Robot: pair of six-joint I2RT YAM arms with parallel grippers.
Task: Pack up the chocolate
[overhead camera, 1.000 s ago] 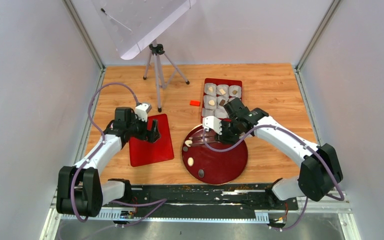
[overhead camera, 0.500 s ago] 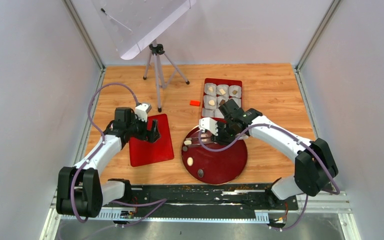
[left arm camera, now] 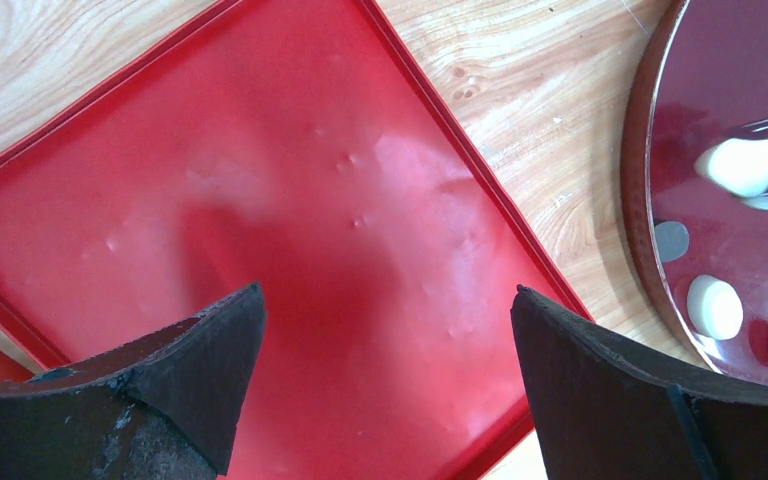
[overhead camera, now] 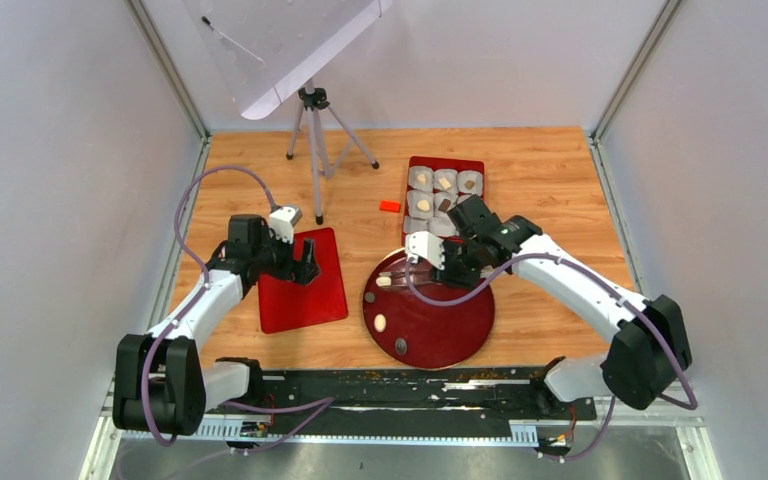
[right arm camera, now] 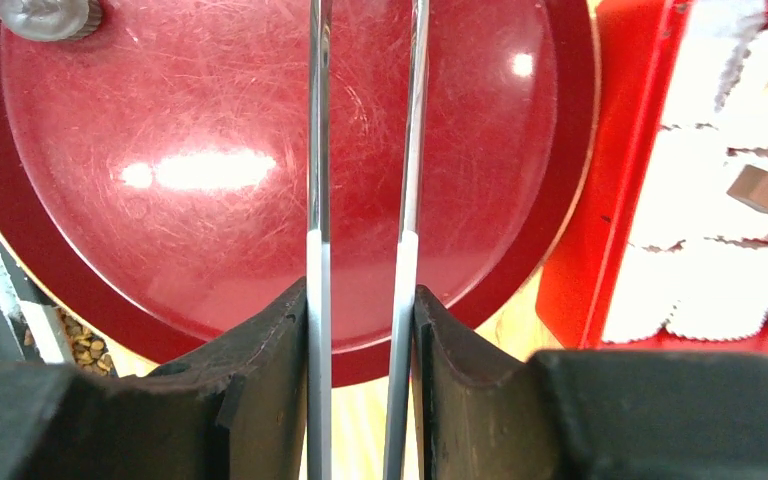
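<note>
White chocolate [overhead camera: 384, 282] sits between the tweezers' [right arm camera: 318, 200] tips. Right jaws pinch the tweezers; left jaws stand wide.

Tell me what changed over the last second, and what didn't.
The right hand, shut on the tweezers, barely moved them, and their tips now straddle a cream chocolate near the left rim; that piece seems nudged slightly. The left hand stayed open over the red tray; the other chocolates on the plate did not move.
</note>
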